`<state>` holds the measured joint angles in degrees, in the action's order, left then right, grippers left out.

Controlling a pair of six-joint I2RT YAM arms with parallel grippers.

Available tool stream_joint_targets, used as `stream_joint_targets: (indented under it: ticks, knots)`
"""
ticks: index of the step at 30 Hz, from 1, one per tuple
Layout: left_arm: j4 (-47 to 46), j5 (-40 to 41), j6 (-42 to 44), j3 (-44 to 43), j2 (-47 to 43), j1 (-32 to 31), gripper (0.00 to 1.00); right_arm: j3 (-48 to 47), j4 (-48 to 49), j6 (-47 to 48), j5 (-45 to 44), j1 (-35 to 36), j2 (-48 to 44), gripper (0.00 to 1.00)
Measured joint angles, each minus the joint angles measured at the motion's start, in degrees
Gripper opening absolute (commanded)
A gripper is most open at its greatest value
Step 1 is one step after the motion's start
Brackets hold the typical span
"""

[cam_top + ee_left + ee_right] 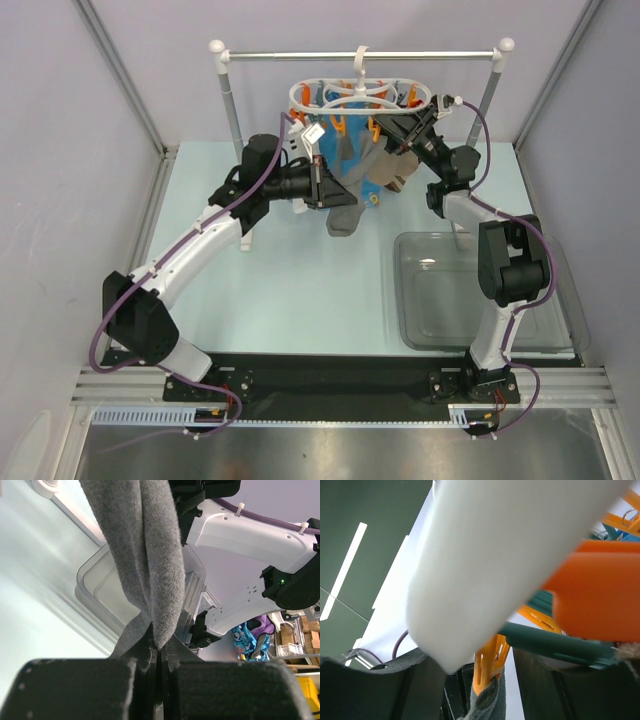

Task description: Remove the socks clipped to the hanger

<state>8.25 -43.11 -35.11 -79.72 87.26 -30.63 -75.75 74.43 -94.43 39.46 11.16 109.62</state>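
The white oval hanger hangs by its hook from the silver rail, with orange clips and socks under it. A grey sock hangs lowest, with a brown sock beside it. My left gripper is shut on the grey sock, which is pinched between the jaws. My right gripper is up at the clips. In the right wrist view it is open, with its jaws on either side of an orange clip that holds grey sock fabric. The hanger ring fills the upper frame.
A blue cartoon-print cloth hangs among the socks. A clear plastic bin sits on the table at the right, and also shows in the left wrist view. The silver rail on white posts spans the back.
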Motion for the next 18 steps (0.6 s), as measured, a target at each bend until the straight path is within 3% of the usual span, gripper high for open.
stream_joint_targets:
  ticks: [5, 8, 11, 18]
  knots:
    - [-0.1, -0.4, -0.1, 0.0, 0.0, 0.3, 0.0, -0.2, 0.0, -0.3, 0.0, -0.3, 0.1, 0.57]
    - [-1.0, -0.8, -1.0, 0.0, 0.0, 0.4, 0.0, -0.5, 0.0, -0.9, 0.0, -0.5, 0.5, 0.68]
    - [-1.6, -1.1, -1.6, 0.0, 0.0, 0.5, 0.0, -1.3, 0.0, -1.4, 0.1, -0.5, 0.8, 0.73]
    - [-3.9, -2.7, -4.4, 0.0, 0.0, 1.5, 0.0, -4.6, 0.0, -2.0, 1.2, -0.5, 2.4, 0.64]
